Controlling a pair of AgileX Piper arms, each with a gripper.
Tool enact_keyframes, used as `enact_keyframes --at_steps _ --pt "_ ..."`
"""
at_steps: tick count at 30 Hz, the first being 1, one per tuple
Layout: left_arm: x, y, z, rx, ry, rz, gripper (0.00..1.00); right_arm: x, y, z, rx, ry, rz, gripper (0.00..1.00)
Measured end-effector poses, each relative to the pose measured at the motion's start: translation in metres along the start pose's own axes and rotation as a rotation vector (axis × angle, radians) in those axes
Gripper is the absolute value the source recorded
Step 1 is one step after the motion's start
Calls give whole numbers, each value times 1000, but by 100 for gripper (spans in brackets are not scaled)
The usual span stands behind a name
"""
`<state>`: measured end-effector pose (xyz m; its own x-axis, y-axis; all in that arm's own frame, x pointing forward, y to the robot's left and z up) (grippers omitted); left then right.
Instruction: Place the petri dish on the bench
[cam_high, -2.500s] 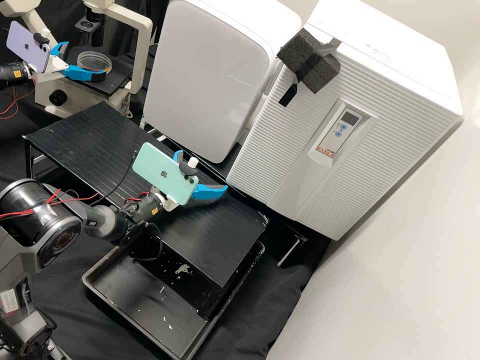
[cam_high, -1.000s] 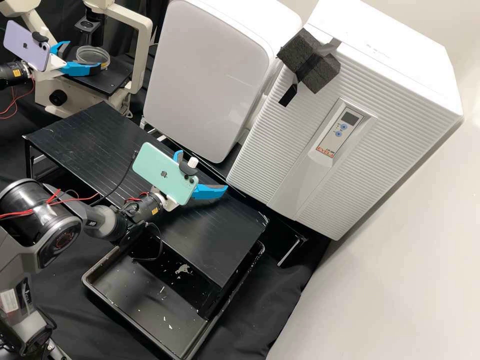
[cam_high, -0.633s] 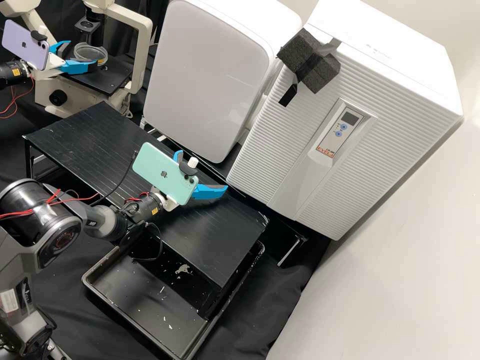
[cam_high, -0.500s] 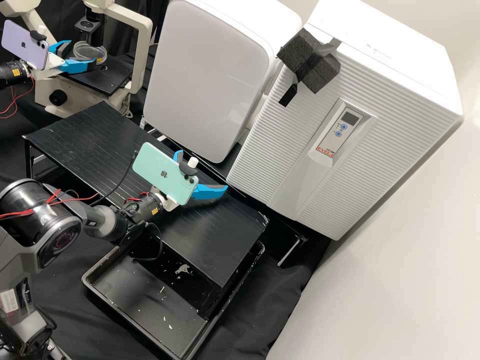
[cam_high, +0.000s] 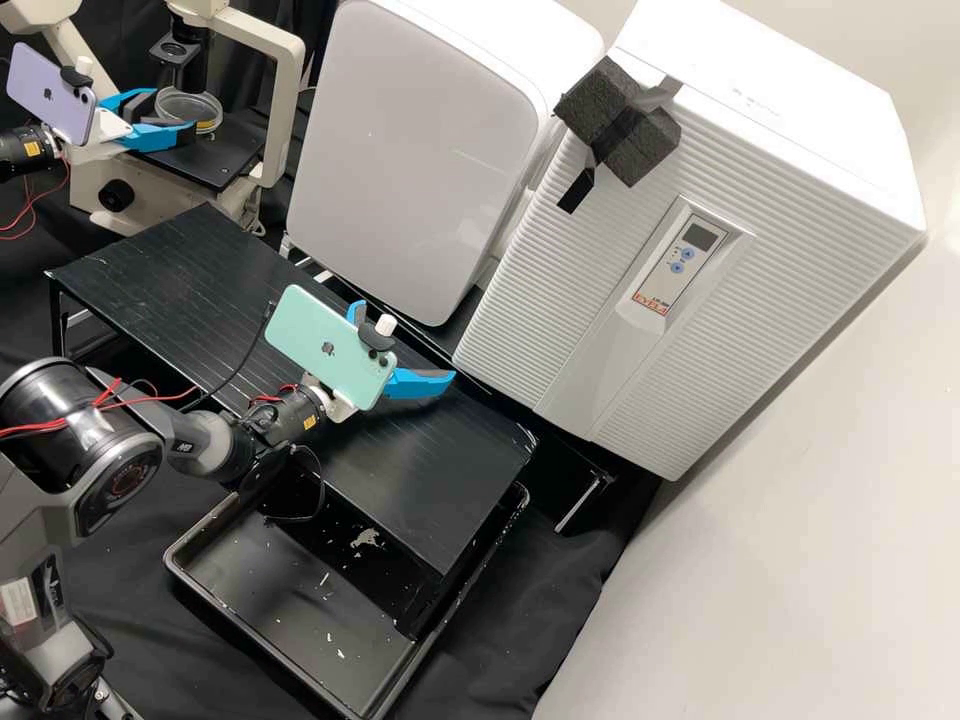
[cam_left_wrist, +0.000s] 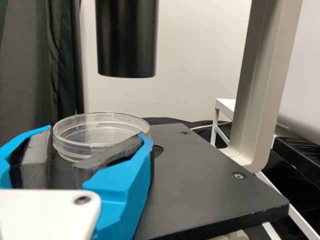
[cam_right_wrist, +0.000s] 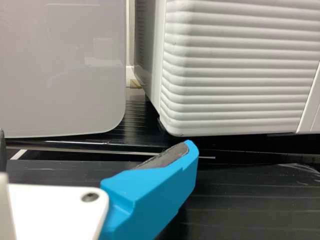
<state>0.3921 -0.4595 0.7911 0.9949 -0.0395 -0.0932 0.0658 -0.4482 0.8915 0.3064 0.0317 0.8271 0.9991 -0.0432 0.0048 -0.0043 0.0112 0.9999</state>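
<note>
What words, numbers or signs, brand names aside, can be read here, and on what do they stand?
Blue buttons on the white cabinet: small arrow-like signs.
Cabinet's screen: dark, no number readable.
Yellow stickers on both arms: too small to read.
White sticker on an arm: too small to read.
Brand names aside, I can read no word or number.

I see 1 petri dish (cam_left_wrist: 95, 145), round, shallow and clear, with a little yellow at its lower edge. It is roughly level over the microscope's black stage (cam_left_wrist: 200, 180); I can't tell whether its partly hidden underside touches that stage.
</note>
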Motion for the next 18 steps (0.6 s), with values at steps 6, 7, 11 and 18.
enact_keyframes --at_steps 6,7,11,18 --pt "-4 -3 0 8 -15 1 0 0 0 0 0 0 0 100" --pt "-4 -4 1 8 -22 3 0 0 0 0 0 0 0 100" --pt "-9 -4 3 10 -40 -2 0 0 0 0 0 0 0 100" --pt "-21 -2 9 13 -81 -26 0 0 0 0 0 0 0 100"
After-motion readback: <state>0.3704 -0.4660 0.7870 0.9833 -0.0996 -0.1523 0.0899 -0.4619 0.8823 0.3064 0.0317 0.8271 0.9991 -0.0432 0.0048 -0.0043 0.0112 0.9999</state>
